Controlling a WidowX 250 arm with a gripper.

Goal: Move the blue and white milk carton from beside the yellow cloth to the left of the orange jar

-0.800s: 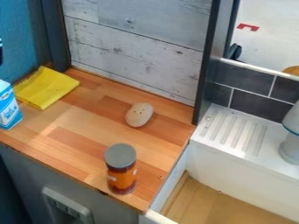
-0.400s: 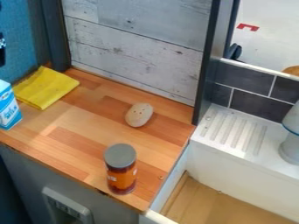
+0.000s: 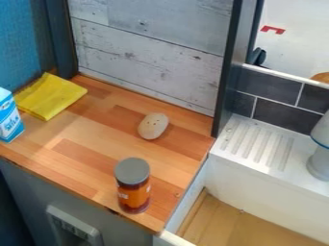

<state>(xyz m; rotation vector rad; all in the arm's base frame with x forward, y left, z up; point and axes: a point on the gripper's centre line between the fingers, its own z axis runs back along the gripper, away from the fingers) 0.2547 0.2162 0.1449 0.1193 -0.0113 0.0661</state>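
Note:
A pale, speckled, potato-like oval lies on the wooden counter, right of its middle. Toward the front right corner stands an upright jar with a grey lid and orange-red sides. At the back left is a folded yellow cloth. A blue and white carton stands upright at the left edge, partly cut off by the view.
Behind the counter rises a grey plank wall, ending at a dark post. To the right are a white ribbed drainer, a white and grey object and a lower wooden-floored basin.
A small dark part at the left edge, above the carton, was visible earlier and is now out of view. The things on the counter have not moved.

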